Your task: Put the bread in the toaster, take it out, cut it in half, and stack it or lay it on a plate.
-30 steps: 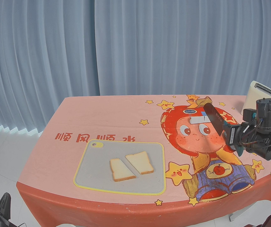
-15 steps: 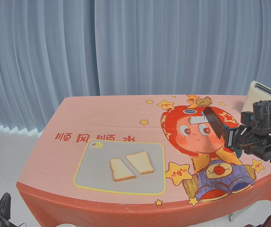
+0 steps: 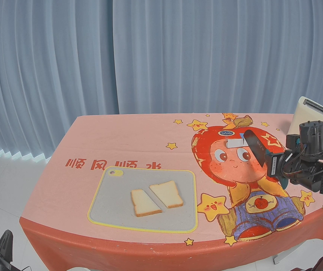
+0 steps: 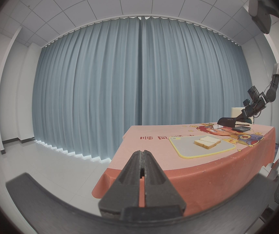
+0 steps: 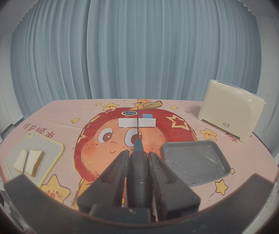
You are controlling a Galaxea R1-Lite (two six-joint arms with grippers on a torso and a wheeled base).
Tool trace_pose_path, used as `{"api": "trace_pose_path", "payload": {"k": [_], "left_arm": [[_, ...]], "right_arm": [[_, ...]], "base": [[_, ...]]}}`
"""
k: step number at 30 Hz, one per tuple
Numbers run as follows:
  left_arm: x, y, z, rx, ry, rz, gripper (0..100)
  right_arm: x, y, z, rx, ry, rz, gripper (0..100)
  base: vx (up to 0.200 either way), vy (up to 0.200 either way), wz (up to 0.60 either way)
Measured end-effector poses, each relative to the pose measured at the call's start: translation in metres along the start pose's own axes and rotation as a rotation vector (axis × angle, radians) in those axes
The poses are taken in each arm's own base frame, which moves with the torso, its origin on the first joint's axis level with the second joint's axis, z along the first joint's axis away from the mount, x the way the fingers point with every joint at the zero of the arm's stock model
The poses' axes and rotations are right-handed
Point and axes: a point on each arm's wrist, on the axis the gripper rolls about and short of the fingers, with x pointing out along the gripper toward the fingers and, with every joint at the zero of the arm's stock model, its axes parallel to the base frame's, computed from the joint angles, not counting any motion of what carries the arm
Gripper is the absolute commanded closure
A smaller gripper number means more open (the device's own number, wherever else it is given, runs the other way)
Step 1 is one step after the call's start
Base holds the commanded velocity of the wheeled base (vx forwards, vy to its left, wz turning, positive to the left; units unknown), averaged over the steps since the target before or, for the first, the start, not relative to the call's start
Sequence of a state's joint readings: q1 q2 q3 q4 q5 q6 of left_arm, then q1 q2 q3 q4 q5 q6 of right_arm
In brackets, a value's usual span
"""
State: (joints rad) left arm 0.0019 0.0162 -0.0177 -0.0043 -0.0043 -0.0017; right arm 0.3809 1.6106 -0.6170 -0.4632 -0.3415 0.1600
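**Head view.** One bread half (image 3: 144, 203) and the other half (image 3: 166, 194) are laid flat on the grey cutting board (image 3: 109, 204), parted by a narrow diagonal gap, on the near-left part of the table (image 3: 124, 140). The right gripper (image 3: 278, 165) is held above the table's right side, closed on the handle of a knife (image 3: 254, 146) (dark blade, angled up and leftward). A cream toaster (image 3: 312, 115) stands at the far right.

**Left wrist view.** The left gripper (image 4: 141, 156) is seen with its fingers pressed together and nothing between them, low and off the table's left side.

**Right wrist view.** The knife handle is clamped between both fingers. The blade is seen edge-on in front of a white block (image 5: 126, 123). A dark grey tray (image 5: 194, 161) lies on the cloth near the toaster.
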Motion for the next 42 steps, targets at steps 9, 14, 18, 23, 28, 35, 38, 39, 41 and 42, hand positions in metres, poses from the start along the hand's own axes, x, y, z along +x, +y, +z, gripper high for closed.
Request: {"api": "trace_pose_path", "payload": {"k": [9,14,18,23,28,35,38,39,41,42], "left_arm": [[0.0,0.0,0.0,0.0,0.0,0.0,100],[0.0,0.0,0.0,0.0,0.0,-0.001,100],[0.0,0.0,0.0,0.0,0.0,0.0,100],[0.0,0.0,0.0,0.0,0.0,0.0,100],[0.0,0.0,0.0,0.0,0.0,-0.001,100],[0.0,0.0,0.0,0.0,0.0,0.0,100],[0.0,0.0,0.0,0.0,0.0,-0.001,100],[0.0,0.0,0.0,0.0,0.0,0.0,100],[0.0,0.0,0.0,0.0,0.0,-0.001,100],[0.0,0.0,0.0,0.0,0.0,-0.001,100]], "right_arm": [[0.0,0.003,-0.001,-0.008,0.004,0.009,100],[0.001,0.003,-0.004,-0.012,0.013,0.009,100],[0.002,0.004,-0.005,-0.014,0.018,0.008,100],[0.003,0.004,-0.005,-0.014,0.022,0.006,100],[0.005,0.004,-0.005,-0.011,0.017,0.004,100],[0.009,0.004,-0.001,0.012,-0.039,0.011,100],[0.011,0.005,-0.003,0.008,-0.03,0.008,100],[0.012,0.005,-0.004,0.007,-0.025,0.007,100],[0.013,0.005,-0.006,0.004,-0.019,0.007,100],[0.013,0.005,-0.006,0.003,-0.017,0.006,100]], "base": [[0.0,0.0,0.0],[0.0,0.0,0.0],[0.0,0.0,0.0],[0.0,0.0,0.0],[0.0,0.0,0.0],[0.0,0.0,0.0],[0.0,0.0,0.0],[0.0,0.0,0.0],[0.0,0.0,0.0],[0.0,0.0,0.0]]}}
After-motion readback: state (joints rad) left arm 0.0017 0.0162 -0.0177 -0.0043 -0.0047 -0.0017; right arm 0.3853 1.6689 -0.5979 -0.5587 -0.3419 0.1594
